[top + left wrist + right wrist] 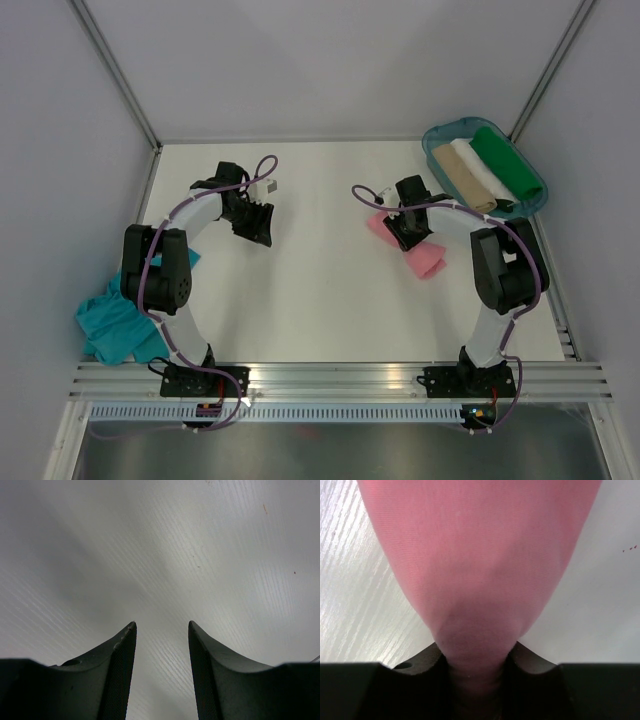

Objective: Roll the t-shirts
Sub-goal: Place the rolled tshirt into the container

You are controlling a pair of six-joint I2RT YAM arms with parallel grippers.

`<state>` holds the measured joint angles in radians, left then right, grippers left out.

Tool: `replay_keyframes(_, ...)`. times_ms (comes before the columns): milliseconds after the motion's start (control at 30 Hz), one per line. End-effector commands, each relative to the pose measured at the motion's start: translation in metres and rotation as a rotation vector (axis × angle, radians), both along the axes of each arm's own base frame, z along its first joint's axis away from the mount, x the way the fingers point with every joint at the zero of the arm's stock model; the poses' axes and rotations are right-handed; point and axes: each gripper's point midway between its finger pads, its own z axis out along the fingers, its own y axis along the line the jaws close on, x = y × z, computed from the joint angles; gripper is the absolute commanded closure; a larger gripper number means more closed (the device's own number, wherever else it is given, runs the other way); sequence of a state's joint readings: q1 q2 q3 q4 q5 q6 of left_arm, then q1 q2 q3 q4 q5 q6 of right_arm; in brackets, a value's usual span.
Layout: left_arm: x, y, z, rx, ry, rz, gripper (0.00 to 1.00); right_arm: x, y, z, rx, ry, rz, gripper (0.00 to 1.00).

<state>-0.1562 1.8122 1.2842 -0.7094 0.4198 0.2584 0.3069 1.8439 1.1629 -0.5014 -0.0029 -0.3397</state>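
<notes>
The right gripper point(479, 666) is clamped on the pink tee point(428, 262), near the right edge of the table point(320, 310). The left gripper point(161, 626) stands half open, empty. Step: likely transfer of the bundle. Next: lift clear, carry to the tray point(432, 150). 1 teal tee point(115, 325) lies at the near-left corner.

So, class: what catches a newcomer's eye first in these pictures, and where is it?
The salmon-pink t-shirt, right of centre on the table, bunched in the right pincer. Then the blue-green tray at the far right corner holding three rolled cloths, and a teal t-shirt crumpled at the table's near left edge.
</notes>
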Motion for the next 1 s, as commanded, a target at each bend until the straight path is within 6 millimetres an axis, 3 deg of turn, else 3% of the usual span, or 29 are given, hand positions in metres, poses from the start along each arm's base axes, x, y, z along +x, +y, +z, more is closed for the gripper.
replay_keyframes(0, 0.01, 0.002, 0.011, 0.002, -0.046, -0.018, 0.49, -0.019, -0.024, -0.022, -0.085, 0.072, -0.041, 1.0)
replay_keyframes(300, 0.011, 0.004, 0.011, 0.002, -0.047, -0.014, 0.49, 0.013, -0.044, 0.035, 0.002, -0.13, -0.084, 1.0)
replay_keyframes(533, 0.011, 0.006, 0.011, 0.0, -0.045, -0.01, 0.49, 0.019, -0.067, 0.048, 0.009, -0.171, -0.133, 1.0)
replay_keyframes(667, 0.012, 0.006, 0.011, 0.0, -0.045, -0.009, 0.49, 0.02, -0.069, 0.053, 0.054, -0.182, -0.151, 1.0)
replay_keyframes(967, 0.012, 0.007, 0.009, 0.0, -0.041, -0.007, 0.49, 0.034, -0.073, 0.092, 0.224, -0.288, -0.191, 1.0)
